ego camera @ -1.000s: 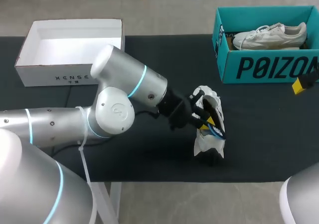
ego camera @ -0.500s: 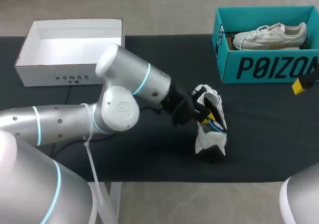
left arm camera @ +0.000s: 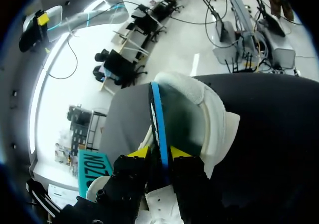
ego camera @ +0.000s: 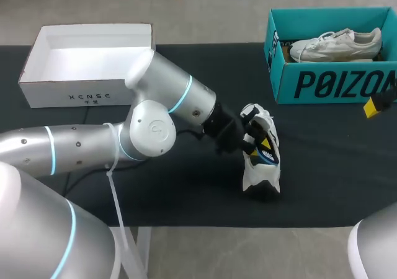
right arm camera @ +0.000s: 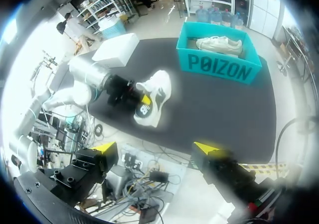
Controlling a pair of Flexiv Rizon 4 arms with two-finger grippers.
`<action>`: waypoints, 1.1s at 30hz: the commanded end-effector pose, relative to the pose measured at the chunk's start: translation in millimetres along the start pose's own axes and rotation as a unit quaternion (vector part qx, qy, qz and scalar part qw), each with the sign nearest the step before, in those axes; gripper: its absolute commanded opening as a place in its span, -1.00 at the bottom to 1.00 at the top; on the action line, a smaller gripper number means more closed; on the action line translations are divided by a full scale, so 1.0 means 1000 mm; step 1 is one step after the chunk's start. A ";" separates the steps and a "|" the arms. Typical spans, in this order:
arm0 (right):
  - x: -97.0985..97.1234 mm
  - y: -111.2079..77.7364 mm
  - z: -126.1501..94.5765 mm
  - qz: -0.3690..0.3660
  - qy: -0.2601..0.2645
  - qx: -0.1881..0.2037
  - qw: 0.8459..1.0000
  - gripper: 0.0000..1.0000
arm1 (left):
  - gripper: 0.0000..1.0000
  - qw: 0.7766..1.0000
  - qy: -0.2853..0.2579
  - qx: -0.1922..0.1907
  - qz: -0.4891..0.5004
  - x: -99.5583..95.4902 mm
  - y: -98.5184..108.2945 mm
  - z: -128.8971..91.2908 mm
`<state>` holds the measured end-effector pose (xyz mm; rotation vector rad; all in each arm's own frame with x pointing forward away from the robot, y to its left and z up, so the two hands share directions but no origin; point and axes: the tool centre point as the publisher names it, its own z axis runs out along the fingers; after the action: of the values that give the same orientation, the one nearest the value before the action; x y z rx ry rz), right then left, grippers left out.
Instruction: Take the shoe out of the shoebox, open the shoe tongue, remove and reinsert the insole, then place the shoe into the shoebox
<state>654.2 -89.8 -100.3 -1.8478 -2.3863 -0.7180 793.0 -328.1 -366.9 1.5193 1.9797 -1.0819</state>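
Left wrist view has my left gripper clenched on the insole inside the shoe, standing out before the shoebox, my right gripper released; I judge reseating and reboxing remain.

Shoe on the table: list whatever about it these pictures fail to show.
- Head view: part of the opening of the shoe, hidden by the left gripper.
- Left wrist view: the lower end of the insole, hidden behind that gripper's fingers.
- Right wrist view: the shoe's tongue and laces, too small to tell.
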 end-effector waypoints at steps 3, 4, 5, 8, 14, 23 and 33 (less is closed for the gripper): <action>0.001 0.004 0.000 0.001 -0.001 0.004 1.000 1.00 | -0.08 1.000 -0.007 -0.015 -0.001 0.002 -0.013 -0.016; 0.001 0.004 0.000 0.001 -0.001 0.004 1.000 1.00 | -0.11 1.000 -0.009 -0.018 0.001 0.000 -0.016 -0.019; 0.001 0.004 0.000 0.001 -0.001 0.004 1.000 1.00 | -0.12 1.000 -0.012 -0.020 0.001 0.000 -0.017 -0.021; 0.001 0.004 0.000 0.001 -0.001 0.004 1.000 1.00 | -0.15 1.000 -0.016 -0.023 0.000 -0.001 -0.021 -0.025; 0.001 0.004 0.000 0.001 -0.001 0.004 1.000 1.00 | -0.34 0.999 -0.021 -0.024 -0.001 0.000 -0.028 -0.023; 0.001 0.004 0.000 0.001 -0.001 0.004 1.000 1.00 | -0.87 1.000 -0.022 -0.016 -0.004 0.000 -0.029 -0.011; 0.001 0.004 0.000 0.001 -0.001 0.004 1.000 1.00 | -1.00 1.000 -0.011 -0.025 0.015 0.000 -0.011 -0.016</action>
<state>654.2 -89.8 -100.3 -1.8476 -2.3868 -0.7177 778.3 -316.1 -353.0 1.4904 1.9398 -1.0330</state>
